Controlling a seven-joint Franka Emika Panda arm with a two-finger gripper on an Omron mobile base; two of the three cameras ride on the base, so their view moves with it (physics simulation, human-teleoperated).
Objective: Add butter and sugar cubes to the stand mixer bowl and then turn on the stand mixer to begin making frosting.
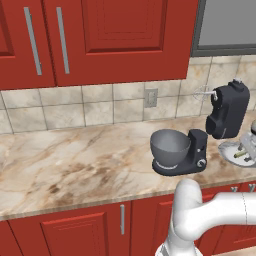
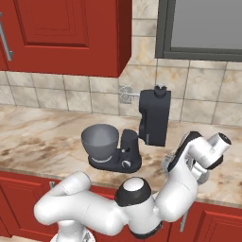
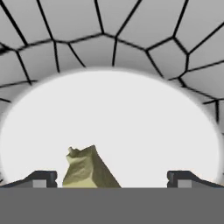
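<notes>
Hand view has the gripper (image 3: 112, 177) spread wide just over the butter (image 3: 89, 169), which lies on a pale plate (image 3: 131, 131) near the counter's right end. Pickup is probably in hand: lower, straddle, close. The stand mixer bowl (image 1: 170, 148) waits empty.

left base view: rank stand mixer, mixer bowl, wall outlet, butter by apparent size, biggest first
1. stand mixer, tilted head plus base
2. stand mixer bowl
3. wall outlet; it sits farther back on the backsplash, so its rank against the bowl is by looks only
4. butter, a small sliver on the grey plate at the right edge
</notes>
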